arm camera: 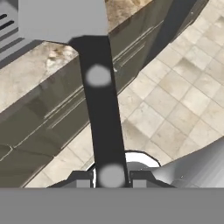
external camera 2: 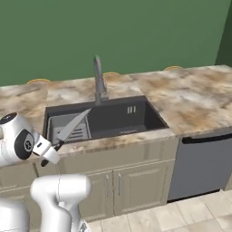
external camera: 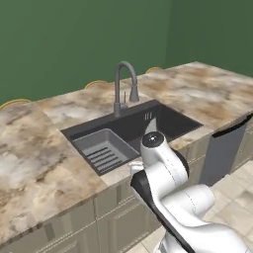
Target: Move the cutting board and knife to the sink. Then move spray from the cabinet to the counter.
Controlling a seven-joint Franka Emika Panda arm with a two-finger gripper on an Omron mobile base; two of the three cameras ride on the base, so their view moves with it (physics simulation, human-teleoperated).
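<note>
Grey steel caught the light: the knife (external camera 2: pixel 71 128) hung in the air, its dark handle pinched between the fingers (external camera 2: pixel 50 151), which were nearly closed around it. The blade slanted up and away from the hand, its tip over the open basin, just right of the ribbed basket (external camera 2: pixel 53 127). In the hand view the handle (arm camera: pixel 101 109) ran straight up from the fingers (arm camera: pixel 111 180), with the broad blade at the top and tiled floor (arm camera: pixel 183 100) below. The faucet (external camera: pixel 121 84) stood behind the basin on the marbled counter (external camera: pixel 29 148). No board lay in the basin that I could see.
</note>
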